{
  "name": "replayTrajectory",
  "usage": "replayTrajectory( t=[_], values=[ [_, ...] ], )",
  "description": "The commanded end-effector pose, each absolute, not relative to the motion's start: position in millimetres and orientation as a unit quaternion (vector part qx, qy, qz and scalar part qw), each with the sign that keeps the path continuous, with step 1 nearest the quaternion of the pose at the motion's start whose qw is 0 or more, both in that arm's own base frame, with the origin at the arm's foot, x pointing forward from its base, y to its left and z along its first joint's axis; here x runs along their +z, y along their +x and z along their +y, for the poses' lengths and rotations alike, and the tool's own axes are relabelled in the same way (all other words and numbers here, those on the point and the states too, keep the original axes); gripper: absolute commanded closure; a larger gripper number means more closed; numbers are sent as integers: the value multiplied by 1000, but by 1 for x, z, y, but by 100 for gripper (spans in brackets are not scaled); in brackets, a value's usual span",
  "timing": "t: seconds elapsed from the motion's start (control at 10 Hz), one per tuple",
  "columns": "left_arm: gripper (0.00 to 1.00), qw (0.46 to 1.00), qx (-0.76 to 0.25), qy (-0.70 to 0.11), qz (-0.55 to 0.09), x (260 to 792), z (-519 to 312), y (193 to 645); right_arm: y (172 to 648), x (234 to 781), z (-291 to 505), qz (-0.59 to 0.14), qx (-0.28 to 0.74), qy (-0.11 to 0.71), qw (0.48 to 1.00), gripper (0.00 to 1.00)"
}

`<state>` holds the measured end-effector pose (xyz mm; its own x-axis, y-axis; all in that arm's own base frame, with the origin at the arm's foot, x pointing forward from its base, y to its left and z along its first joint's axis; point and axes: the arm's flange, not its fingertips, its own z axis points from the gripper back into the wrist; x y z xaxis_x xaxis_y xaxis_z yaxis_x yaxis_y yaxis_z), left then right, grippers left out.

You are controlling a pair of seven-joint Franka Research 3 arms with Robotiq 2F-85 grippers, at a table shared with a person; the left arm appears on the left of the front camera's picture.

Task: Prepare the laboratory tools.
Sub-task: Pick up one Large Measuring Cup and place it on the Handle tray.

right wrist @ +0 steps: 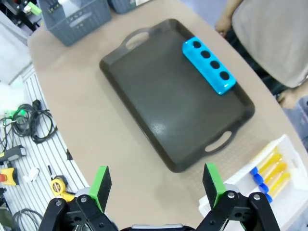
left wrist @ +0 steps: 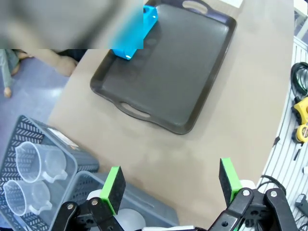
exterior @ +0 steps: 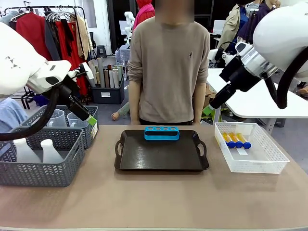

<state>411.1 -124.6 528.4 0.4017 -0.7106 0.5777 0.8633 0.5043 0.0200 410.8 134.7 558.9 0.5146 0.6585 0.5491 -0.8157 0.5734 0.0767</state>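
Left fingers (exterior: 91, 120) hang released and wide apart over the grey baskets at my left of the bench (exterior: 144, 199), nothing between their green pads. Right fingers (exterior: 208, 110) are spread just as wide and empty, held up by the near left corner of the white basket (exterior: 269, 162). In that basket lie the amber tubes (exterior: 236, 139), blue caps toward the robot, side by side. Two clear beakers (exterior: 57, 118) stand in the farther grey basket (exterior: 89, 137), and two white flasks (exterior: 49, 150) stand upright in the nearer grey basket (exterior: 38, 174). Between the baskets sits a black tray (exterior: 144, 161), bare apart from a blue rack (exterior: 161, 133) with four holes along its far edge. A person (exterior: 168, 72) stands behind the bench.
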Motion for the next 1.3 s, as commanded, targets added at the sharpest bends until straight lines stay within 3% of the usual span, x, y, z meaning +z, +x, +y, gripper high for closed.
replayTrajectory(
  t=[0.0, 0.3, 0.7, 1.2],
  values=[
    [0, 815, -492, -144, -270, 541, -123, 410, 412, 560, 133, -242, 429, 164, 855, 0],
    [0, 810, -489, -131, -296, 600, -106, 410, 400, 611, 124, -284, 498, 166, 803, 0],
    [0, 806, -477, -117, -330, 645, -85, 429, 409, 651, 101, -318, 501, 153, 791, 0],
    [0, 805, -446, -105, -378, 663, -57, 426, 416, 681, 81, -346, 491, 142, 787, 0]
  ],
)
